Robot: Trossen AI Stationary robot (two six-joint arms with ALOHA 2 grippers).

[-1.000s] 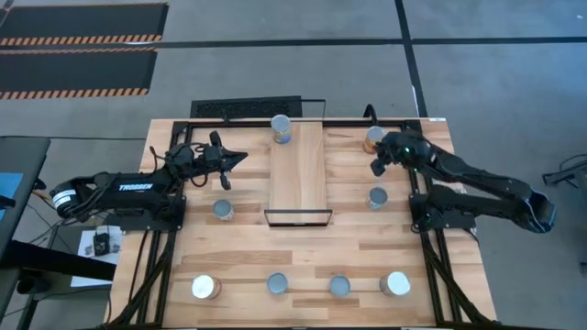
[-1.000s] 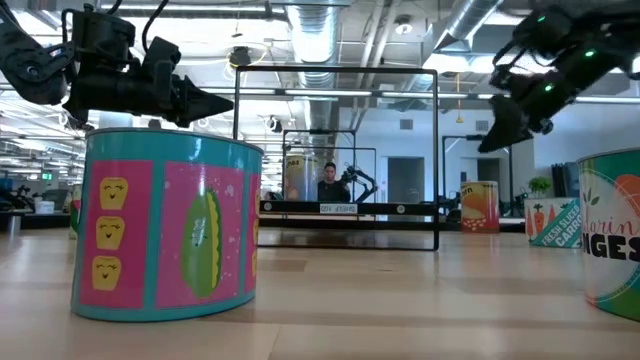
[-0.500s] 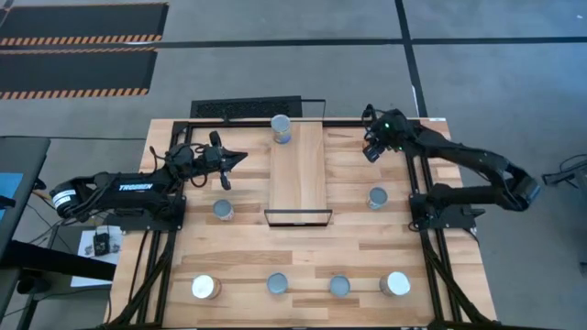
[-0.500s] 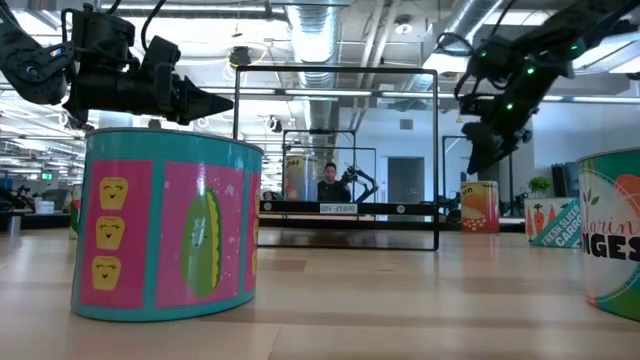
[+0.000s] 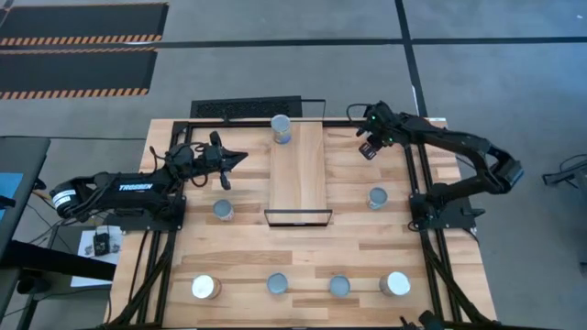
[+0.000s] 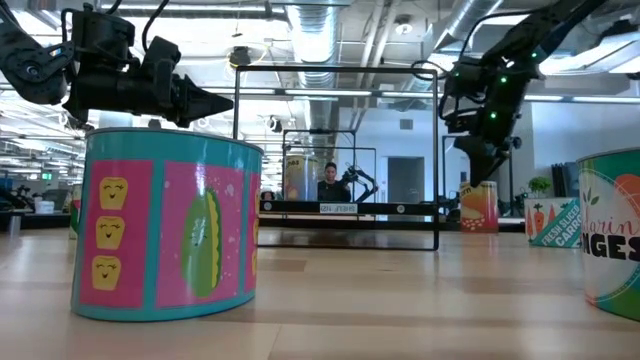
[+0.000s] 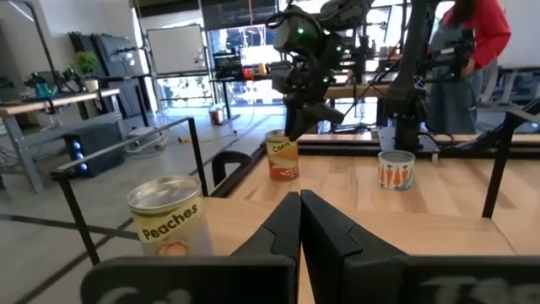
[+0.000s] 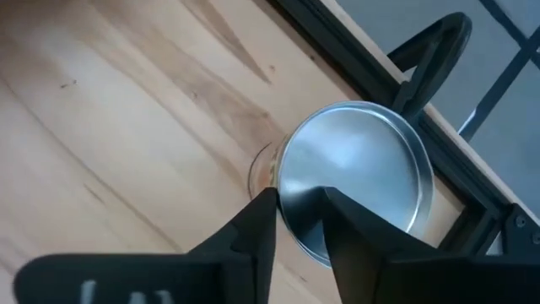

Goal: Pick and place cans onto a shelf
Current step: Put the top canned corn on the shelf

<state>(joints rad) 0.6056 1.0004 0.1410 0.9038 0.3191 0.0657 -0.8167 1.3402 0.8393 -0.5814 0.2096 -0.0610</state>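
The corn can [image 7: 283, 156] stands at the upper right of the table in the high view, hidden there under the right gripper [image 5: 369, 147]. The right wrist view looks down on its shiny round top [image 8: 354, 173]. The gripper's two dark fingers [image 8: 253, 232] are a little apart, just above the can's top and not gripping it. In the low view the gripper [image 6: 482, 165] hangs over that can [image 6: 480, 207], right of the middle.

The shelf [image 5: 298, 170] lies in the upper middle of the high view, with one can on top. That can [image 5: 281, 128] stands at its upper left corner. Another can [image 5: 377, 197] stands to the right of the shelf, and one [image 5: 223, 210] to the left. Four more cans [image 5: 205, 288] [image 5: 278, 284] [image 5: 339, 286] [image 5: 395, 284] sit in a row along the bottom of the table [image 5: 238, 252].

The left gripper [image 5: 237, 159] waits at the left of the shelf, above the table, its fingers [image 7: 287, 228] pressed together and holding nothing.
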